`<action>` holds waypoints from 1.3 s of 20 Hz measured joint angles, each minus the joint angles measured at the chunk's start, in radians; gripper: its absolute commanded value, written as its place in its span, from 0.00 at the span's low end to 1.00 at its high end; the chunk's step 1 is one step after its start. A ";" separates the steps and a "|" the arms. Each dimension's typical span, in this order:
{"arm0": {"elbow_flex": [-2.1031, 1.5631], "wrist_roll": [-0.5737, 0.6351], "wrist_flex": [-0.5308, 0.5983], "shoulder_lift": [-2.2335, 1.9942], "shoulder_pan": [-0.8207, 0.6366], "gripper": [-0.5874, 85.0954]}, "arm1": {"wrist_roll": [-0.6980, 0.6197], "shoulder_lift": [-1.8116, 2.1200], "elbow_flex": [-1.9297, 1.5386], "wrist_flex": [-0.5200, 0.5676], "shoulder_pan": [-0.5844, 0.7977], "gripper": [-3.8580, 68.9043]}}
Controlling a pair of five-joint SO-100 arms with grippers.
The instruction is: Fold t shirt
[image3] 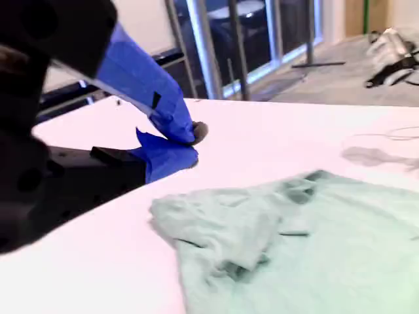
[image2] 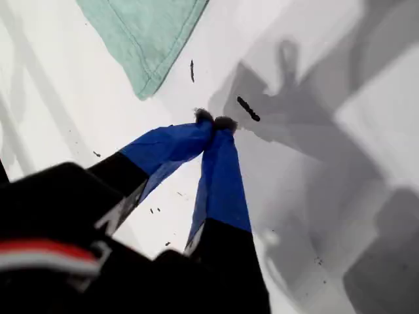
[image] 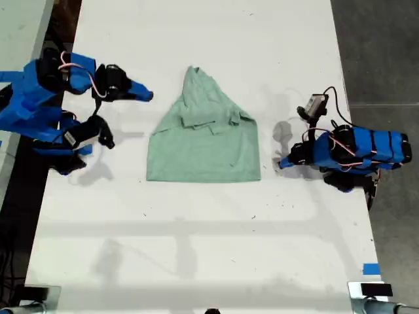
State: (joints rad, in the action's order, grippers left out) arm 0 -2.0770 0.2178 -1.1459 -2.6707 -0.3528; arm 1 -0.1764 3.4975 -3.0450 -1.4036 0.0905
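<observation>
The pale mint-green t shirt (image: 203, 147) lies on the white table (image: 196, 248), its lower part flat and its upper part bunched into a narrow, wrinkled peak. My first gripper (image: 281, 162) is shut and empty at the exterior view's right. It sits low over the table, just beyond the shirt's lower corner (image2: 147, 33), with its blue fingertips (image2: 213, 121) touching each other. My second gripper (image: 147, 96) is at the exterior view's left. It points toward the shirt's peak (image3: 222, 222) without touching it, and its fingers (image3: 186, 140) are shut on nothing.
A blue tape mark (image: 370, 269) sits near the table's edge at the exterior view's lower right. Dark floor (image: 386, 59) runs beyond that edge. Another pale surface (image: 16, 39) stands off the exterior view's left. Small dark specks (image2: 249, 109) dot the tabletop.
</observation>
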 measured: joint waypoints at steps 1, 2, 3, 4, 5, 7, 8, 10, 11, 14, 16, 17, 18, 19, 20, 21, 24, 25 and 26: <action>-0.183 -0.061 0.071 -0.140 0.064 0.00 | 0.000 0.000 0.000 0.000 0.000 0.05; -0.371 -0.120 0.130 -0.284 0.114 0.00 | 0.000 0.000 0.000 0.000 0.000 0.05; -0.554 -0.176 0.163 -0.445 0.153 0.00 | 0.000 0.000 0.000 0.000 0.000 0.05; -0.730 -0.219 0.169 -0.626 0.192 0.00 | 0.000 0.000 0.000 0.000 0.000 0.05; -0.868 -0.259 0.166 -0.779 0.233 0.00 | 0.000 0.000 0.000 0.000 0.000 0.05; -0.980 -0.268 0.164 -0.884 0.296 0.05 | 0.000 0.000 0.000 0.000 0.000 0.05; -1.000 -0.272 0.140 -0.902 0.298 0.11 | 0.000 0.000 0.000 0.000 0.000 0.05; -1.026 -0.336 0.051 -0.922 0.298 0.19 | 0.000 0.000 0.000 0.000 0.000 0.05; -1.054 -0.350 0.035 -0.927 0.298 0.20 | 0.000 0.000 0.000 0.000 0.000 0.05; -1.114 -0.380 0.060 -0.927 0.293 0.21 | 0.000 0.000 0.000 0.000 0.000 0.05; -1.117 -0.341 0.060 -0.927 0.267 0.21 | 0.000 0.000 0.000 0.000 0.000 0.05; -1.118 -0.330 0.060 -0.927 0.238 0.21 | 0.000 0.000 0.000 0.000 0.000 0.05; -1.123 -0.324 0.060 -0.927 0.199 0.21 | 0.000 0.000 0.000 0.000 0.000 0.05; -1.123 -0.322 0.060 -0.927 0.169 0.21 | 0.000 0.000 0.000 0.000 0.000 0.05; -1.123 -0.322 0.060 -0.927 0.143 0.21 | 0.000 0.000 0.000 0.000 0.000 0.05; -1.123 -0.322 0.060 -0.927 0.118 0.21 | 0.000 0.000 0.000 0.000 0.000 0.05; -1.123 -0.322 0.060 -0.927 0.087 0.21 | 0.000 0.000 0.000 0.000 0.000 0.05; -1.123 -0.322 0.060 -0.927 0.087 0.21 | 0.000 0.000 0.000 0.000 0.000 0.05; -1.123 -0.322 0.060 -0.927 0.087 0.21 | 0.000 0.000 0.000 0.000 0.000 0.05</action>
State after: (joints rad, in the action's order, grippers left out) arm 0 -3.1999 -0.1043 -1.0861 -3.5972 -0.2654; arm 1 -0.1764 3.4975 -3.0450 -1.4036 0.0905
